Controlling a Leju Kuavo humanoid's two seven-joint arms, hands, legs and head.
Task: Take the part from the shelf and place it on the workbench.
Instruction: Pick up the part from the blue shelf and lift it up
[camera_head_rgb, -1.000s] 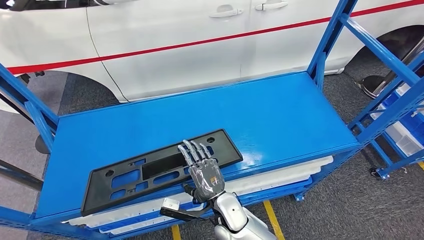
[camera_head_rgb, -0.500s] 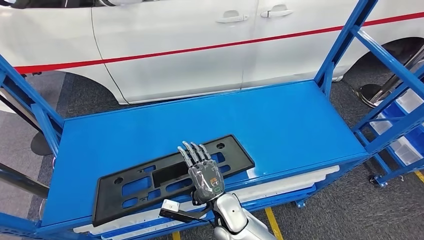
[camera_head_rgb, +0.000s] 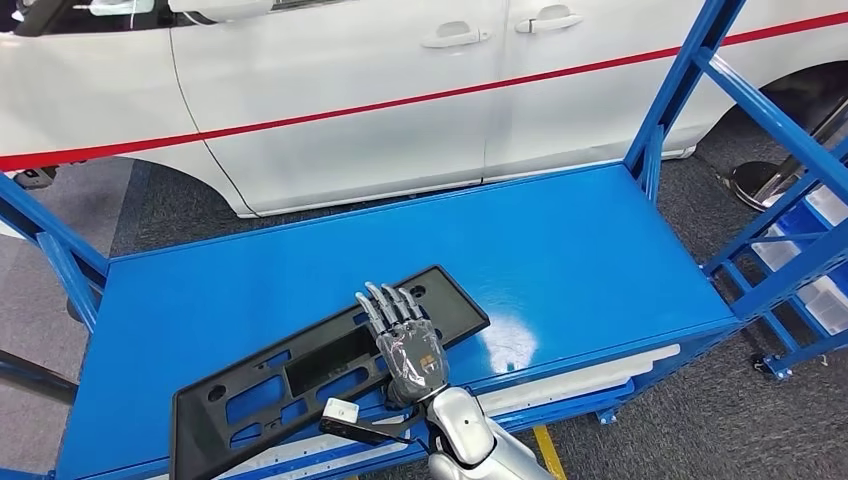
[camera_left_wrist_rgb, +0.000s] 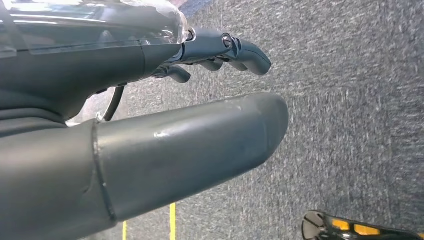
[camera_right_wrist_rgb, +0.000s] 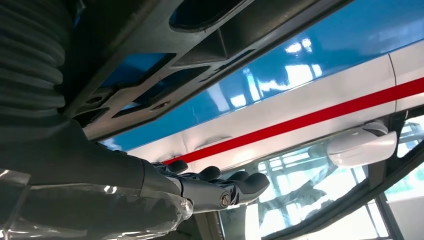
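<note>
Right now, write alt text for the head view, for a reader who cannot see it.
The robot's right hand rests fingers-forward on a long black plastic part lying at an angle near the front edge of a blue shelf. Behind the shelf stands a white car with a red stripe.

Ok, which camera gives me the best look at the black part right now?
The head view: it shows nearly the whole black part lying on the blue shelf, with the right hand over it. The right wrist view catches just a close section of its cut-outs. The left wrist view faces the floor.
</note>
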